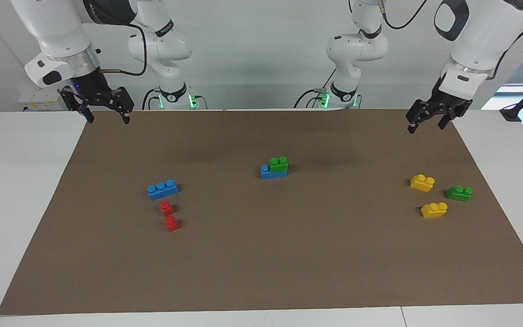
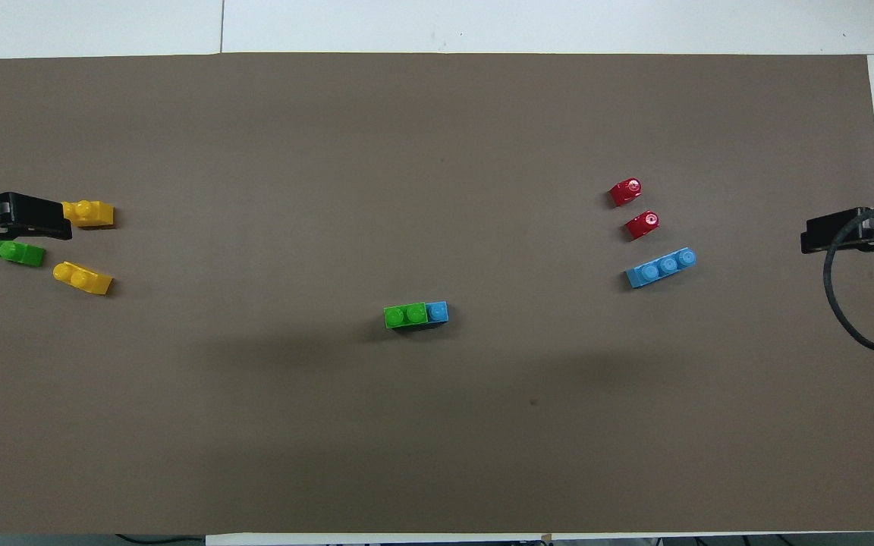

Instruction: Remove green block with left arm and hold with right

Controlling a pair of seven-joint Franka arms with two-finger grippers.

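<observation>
Mid-frame on the desk (image 1: 39, 190), the studded plastic green block (image 1: 279, 165) sits atop a blue brick (image 1: 268, 172); the facing view alone shows both raised grippers whole, left gripper (image 1: 427, 122) and right gripper (image 1: 107, 116), jaws apart.

Left gripper (image 1: 427, 122) raised, spread; right gripper (image 1: 105, 112) likewise

green block (image 1: 279, 164) stacked on blue brick (image 1: 271, 172) mid surface (image 1: 261, 263); left hand (image 1: 430, 120) and right hand (image 1: 105, 111) raised, both open.
</observation>
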